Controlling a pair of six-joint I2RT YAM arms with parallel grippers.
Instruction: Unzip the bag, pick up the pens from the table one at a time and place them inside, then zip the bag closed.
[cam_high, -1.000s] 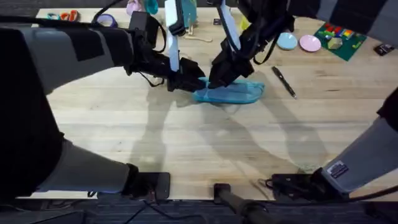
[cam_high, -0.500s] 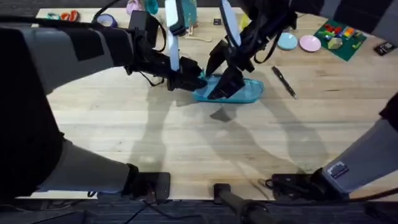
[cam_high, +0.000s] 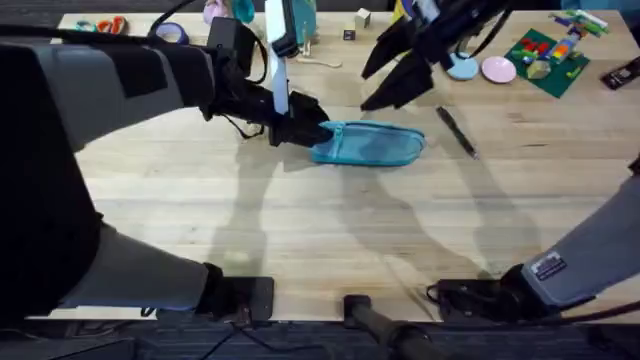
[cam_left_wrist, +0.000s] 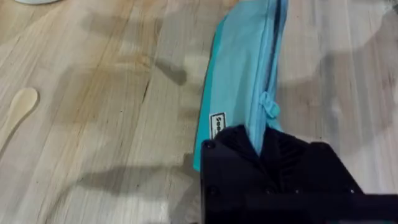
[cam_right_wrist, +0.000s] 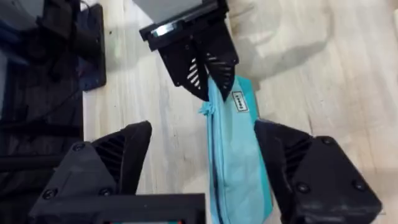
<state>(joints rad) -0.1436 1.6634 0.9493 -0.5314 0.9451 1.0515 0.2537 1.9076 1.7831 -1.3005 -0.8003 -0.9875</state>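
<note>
Left gripper (cam_high: 305, 130): clamped on the end of the bag (cam_high: 368, 145), fabric pinched between the fingers; likely held so as an anchor, keeping the pouch from sliding while the zipper is worked.
Right gripper (cam_high: 385, 80): lifted above the table (cam_high: 300, 230), fingers spread wide with nothing between them; free to go for a pen (a guess from the empty, open stance).
Bag: flat on the table, stretching away from the left gripper's fingers; below and slightly short of the raised right gripper.
Zipper pull (cam_left_wrist: 269, 107): just beyond the left fingertips, near the clamped end (open or closed along its length cannot be told for sure).
Pen (cam_high: 456, 130): on the table beside the bag's free end, apart from it, beyond and below the right gripper, well apart from the left.
</note>
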